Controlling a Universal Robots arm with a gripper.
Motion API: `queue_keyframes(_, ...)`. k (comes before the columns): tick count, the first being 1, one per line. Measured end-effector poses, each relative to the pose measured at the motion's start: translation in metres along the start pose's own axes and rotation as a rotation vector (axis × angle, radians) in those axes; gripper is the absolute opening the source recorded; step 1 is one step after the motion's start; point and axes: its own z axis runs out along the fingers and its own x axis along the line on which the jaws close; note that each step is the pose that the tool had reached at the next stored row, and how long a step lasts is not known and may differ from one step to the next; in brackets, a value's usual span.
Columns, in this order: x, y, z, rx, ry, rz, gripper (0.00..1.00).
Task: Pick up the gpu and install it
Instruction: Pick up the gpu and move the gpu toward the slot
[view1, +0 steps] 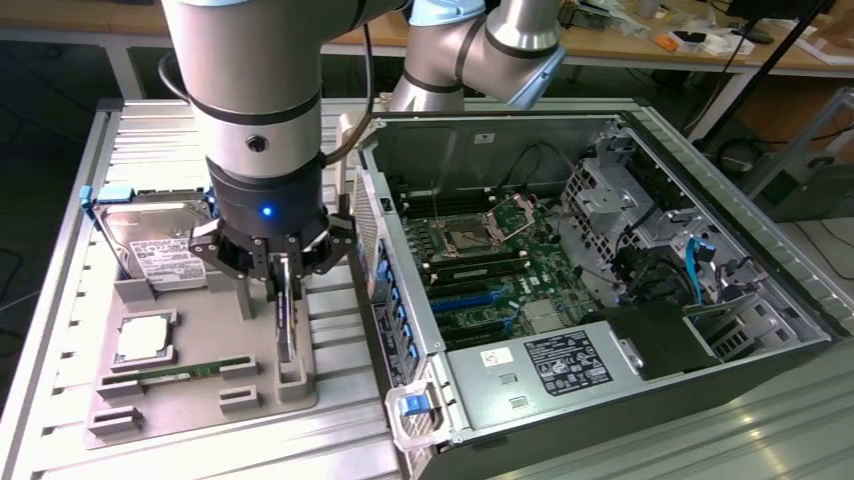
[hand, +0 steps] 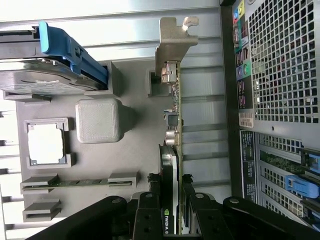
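Note:
The gpu hangs on edge in my gripper above the grey fixture tray, near the tray's side that faces the computer case. In the wrist view the gpu shows its black fan housing, thin board edge and silver end bracket at the far end. My gripper is straight above it, pointing down. One black finger lies against the fan side and another against the board side, so the gripper is shut on the card. The card's lower edge is clear of the tray's holder.
On the tray lie a silver hard drive with a blue clip, a processor and a narrow memory stick. The open computer case stands close on the exterior view's right, its rear panel just beside the gripper.

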Motion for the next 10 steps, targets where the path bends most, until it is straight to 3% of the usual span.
queue_keyframes(10,-0.0001,0.0001,-0.0034,0.0,0.0,0.0,0.27)
